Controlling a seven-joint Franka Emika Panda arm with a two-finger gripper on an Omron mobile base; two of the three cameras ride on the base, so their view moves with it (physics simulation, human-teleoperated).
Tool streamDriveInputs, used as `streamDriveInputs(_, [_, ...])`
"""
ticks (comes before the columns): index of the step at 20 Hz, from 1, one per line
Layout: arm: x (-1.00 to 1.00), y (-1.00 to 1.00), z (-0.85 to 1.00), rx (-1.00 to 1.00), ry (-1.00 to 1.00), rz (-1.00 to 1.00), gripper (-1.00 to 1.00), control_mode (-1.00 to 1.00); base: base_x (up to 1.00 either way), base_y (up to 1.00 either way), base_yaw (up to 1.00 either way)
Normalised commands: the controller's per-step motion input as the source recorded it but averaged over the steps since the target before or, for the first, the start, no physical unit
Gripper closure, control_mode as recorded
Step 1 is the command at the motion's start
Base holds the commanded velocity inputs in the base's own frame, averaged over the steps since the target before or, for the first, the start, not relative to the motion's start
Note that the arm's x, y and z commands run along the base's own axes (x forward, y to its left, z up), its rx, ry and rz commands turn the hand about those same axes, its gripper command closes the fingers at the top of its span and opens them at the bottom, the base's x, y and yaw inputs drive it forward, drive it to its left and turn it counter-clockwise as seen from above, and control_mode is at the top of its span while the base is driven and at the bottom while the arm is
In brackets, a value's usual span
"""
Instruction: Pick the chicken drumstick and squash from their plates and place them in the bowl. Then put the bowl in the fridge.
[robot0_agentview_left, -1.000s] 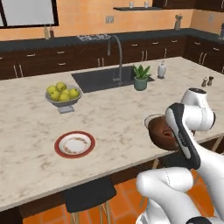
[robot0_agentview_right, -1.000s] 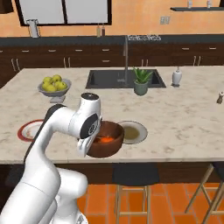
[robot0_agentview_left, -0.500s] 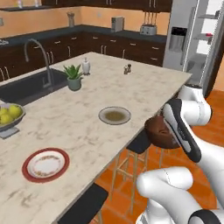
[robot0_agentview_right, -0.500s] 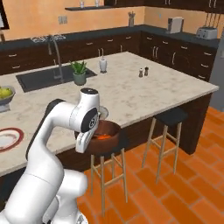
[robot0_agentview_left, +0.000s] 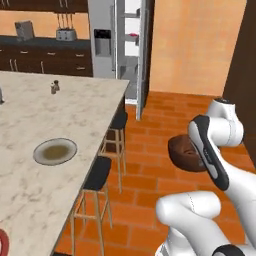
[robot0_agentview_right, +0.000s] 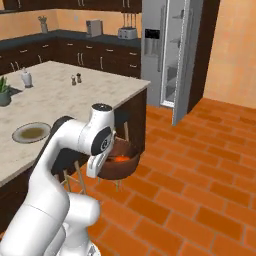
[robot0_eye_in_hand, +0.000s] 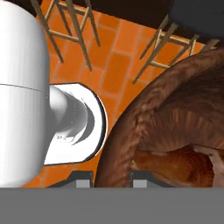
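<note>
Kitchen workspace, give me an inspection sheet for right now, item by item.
Surface: marble island counter, left of robot.
Job's things: brown bowl carried over the tile floor, food inside; drumstick visible in it; grey-beige plate with brownish centre on counter; fridge door open.
Clutter: shakers, toaster.
Gripper: jaws shut on bowl rim.
Cables: nothing seen.
Surroundings: stools, dark cabinets, orange walls.

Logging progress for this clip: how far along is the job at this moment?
Done: the grey-beige plate on the island has no drumstick on it, and the bowl holds orange food, with the drumstick visible inside. In hand: the gripper is shut on the bowl's rim, carrying it over the tiled floor. Left: setting the bowl inside the fridge, whose door stands open.
</note>
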Motion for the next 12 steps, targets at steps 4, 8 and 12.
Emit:
streamDriveInputs(4, [0.00, 0.00, 0.00, 0.00, 0.00, 0.00, 1.00, 1.00, 0.96, -0.95, -0.16])
streamDriveInputs(8, [0.00, 0.00, 0.00, 0.00, 0.00, 0.00, 1.00, 1.00, 1.00, -1.00, 0.02])
streamDriveInputs(12, [0.00, 0.00, 0.00, 0.00, 0.00, 0.00, 1.00, 1.00, 1.00, -0.89, 0.10])
